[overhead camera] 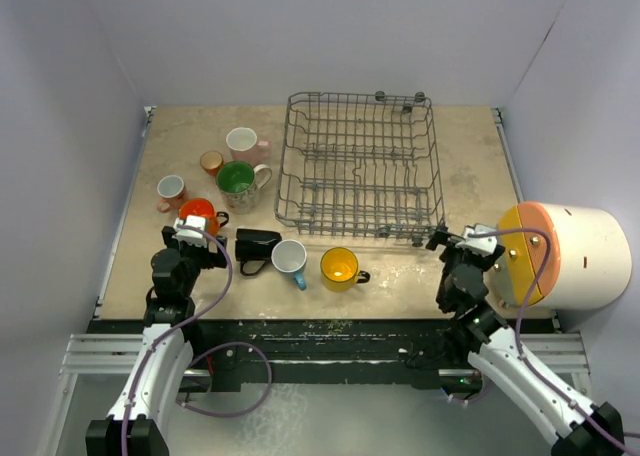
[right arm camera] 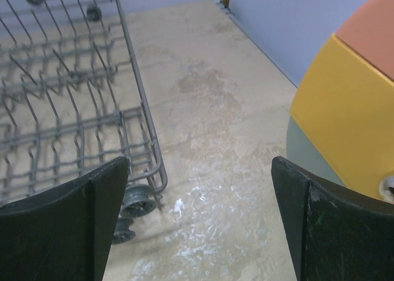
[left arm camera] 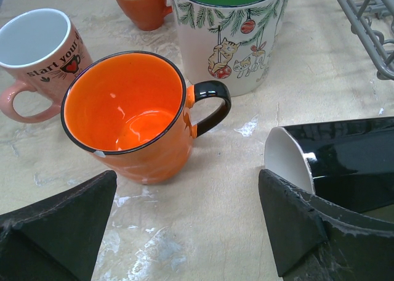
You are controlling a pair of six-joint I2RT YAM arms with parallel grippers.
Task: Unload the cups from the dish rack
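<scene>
a: our left pincer is spread wide and holds nothing. the orange mug stands upright just past its pads, and the black mug lies on its side against one pad.
b: our right pincer gapes empty too, beside a corner of the dish rack.
a: we see no mug in the rack. all eight are on the table, left of it or in front of it.
b: glazed ceramic is stiff, slick and chippable. we'd pinch the rim wall with one pad inside, not the handle.
</scene>
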